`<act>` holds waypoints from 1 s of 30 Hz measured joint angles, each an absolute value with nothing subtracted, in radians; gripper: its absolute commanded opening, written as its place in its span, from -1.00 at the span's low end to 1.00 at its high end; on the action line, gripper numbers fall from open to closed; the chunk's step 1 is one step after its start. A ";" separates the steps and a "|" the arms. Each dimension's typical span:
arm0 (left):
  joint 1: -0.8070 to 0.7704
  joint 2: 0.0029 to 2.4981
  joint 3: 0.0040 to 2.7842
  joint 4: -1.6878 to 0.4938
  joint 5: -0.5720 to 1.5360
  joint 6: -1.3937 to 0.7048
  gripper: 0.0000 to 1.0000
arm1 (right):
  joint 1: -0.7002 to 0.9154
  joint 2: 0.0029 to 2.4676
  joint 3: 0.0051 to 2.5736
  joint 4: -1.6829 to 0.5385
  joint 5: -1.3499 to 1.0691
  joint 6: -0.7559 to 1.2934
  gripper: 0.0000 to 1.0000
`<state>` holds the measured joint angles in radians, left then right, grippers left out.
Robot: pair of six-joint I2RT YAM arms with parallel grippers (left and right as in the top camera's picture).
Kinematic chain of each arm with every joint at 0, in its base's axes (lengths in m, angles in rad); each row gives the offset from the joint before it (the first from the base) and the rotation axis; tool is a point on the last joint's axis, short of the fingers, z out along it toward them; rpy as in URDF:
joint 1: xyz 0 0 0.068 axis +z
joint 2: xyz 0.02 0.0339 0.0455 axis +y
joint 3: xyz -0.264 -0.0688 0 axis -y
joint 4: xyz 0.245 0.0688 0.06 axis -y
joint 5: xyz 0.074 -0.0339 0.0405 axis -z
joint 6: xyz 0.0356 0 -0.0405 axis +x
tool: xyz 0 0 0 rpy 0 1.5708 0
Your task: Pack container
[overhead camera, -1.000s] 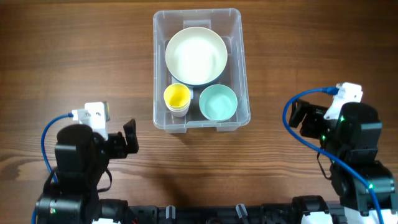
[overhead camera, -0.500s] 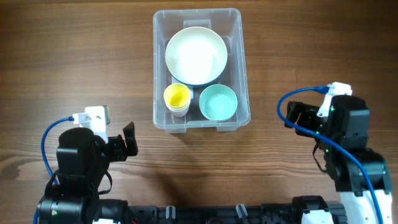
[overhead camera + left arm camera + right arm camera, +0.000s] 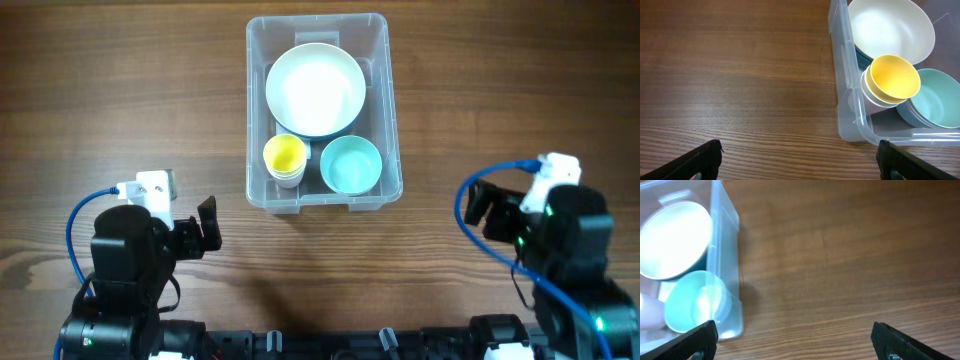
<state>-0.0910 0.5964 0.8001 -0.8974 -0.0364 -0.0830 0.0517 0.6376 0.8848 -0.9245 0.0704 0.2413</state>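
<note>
The clear plastic container [image 3: 257,120] stands at the table's far middle. It holds a large white bowl [image 3: 315,89], a yellow cup [image 3: 284,157] and a teal bowl [image 3: 350,164]. It also shows in the left wrist view [image 3: 846,100] and the right wrist view [image 3: 726,240]. My left gripper [image 3: 205,225] is open and empty, low and to the left of the container. My right gripper [image 3: 478,205] is open and empty, to the right of the container. Both hover over bare wood, apart from the container.
The wooden table [image 3: 120,90] lies around the container. The arm bases and blue cables sit along the near edge.
The right arm has shifted a little back, away from the container. The left arm has barely moved. The container's contents have not moved.
</note>
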 measured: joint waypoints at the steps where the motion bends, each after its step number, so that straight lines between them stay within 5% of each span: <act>1: -0.091 0.596 0.800 -0.898 -0.036 -0.083 0.99 | 0.052 0.599 0.884 -0.926 0.070 0.241 0.99; 12: -0.091 0.596 0.800 -0.898 -0.036 -0.083 0.99 | 0.052 0.151 0.640 -0.721 0.000 0.125 0.99; 30: -0.091 0.596 0.800 -0.897 -0.037 -0.083 1.00 | 0.115 0.019 0.184 -0.075 -0.151 0.015 0.99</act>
<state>-0.0910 0.5964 0.8001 -0.8974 -0.0368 -0.0830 0.1154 0.0189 0.1837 -0.0746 -0.1513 0.0151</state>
